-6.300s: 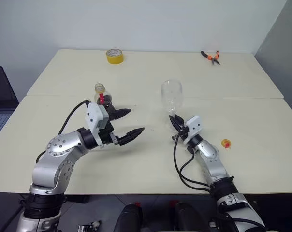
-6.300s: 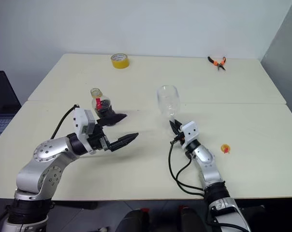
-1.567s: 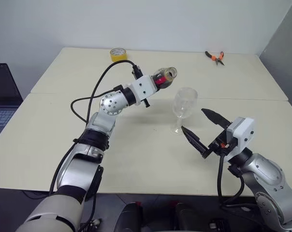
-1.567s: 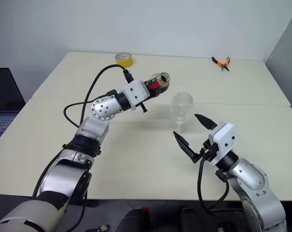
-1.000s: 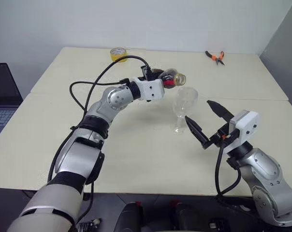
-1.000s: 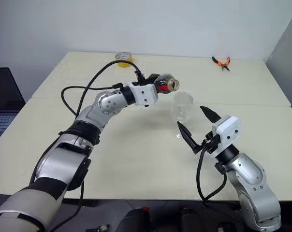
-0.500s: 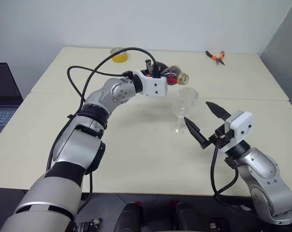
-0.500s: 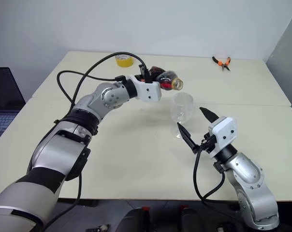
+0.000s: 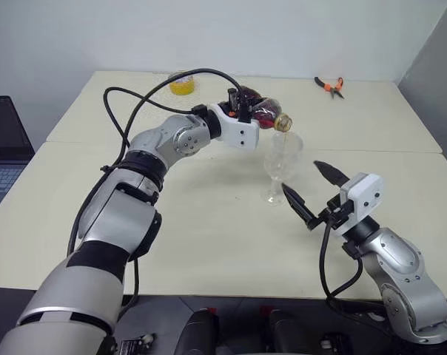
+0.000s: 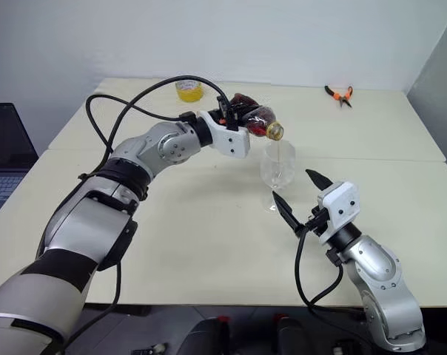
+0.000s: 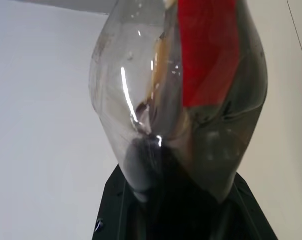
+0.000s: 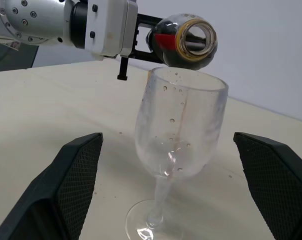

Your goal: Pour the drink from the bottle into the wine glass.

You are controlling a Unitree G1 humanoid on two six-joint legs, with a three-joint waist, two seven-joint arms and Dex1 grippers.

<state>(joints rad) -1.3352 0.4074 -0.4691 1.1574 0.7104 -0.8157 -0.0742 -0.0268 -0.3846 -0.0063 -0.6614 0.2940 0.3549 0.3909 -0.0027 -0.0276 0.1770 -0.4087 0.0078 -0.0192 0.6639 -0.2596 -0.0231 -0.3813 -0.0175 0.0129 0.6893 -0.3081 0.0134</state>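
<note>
Left claw (image 10: 242,122) is clamped tight on the small squat clear plastic bottle with the red neck label (image 10: 254,120), holding it tipped on its side with the open mouth hanging just over the rim of the clear stemmed wine glass (image 10: 277,171) — that tilt is what lets the dark brown, nearly black drink (image 11: 156,165) run toward the neck, so this reads as the pour itself getting under way. The glass stands upright on the pale bench (image 9: 209,237), and everything else is placed off it: the yellow tape roll (image 9: 181,83) sits well behind it on the robot's left, the orange-handled pliers (image 9: 328,86) well behind it on the right.

Right claw (image 9: 311,194) hovers just in front of the glass, spread wide and gripping nothing — likely waiting close to steady the stem if it wobbles.

From the right wrist view you look straight into the uncapped mouth above the rim, and the bowl carries droplets on its wall but no pooled drink I can make out. From the left wrist view the red label and the dark liquid inside the ribbed body sit right against the black fingers (image 11: 116,210), something the head views are too far off to show.
</note>
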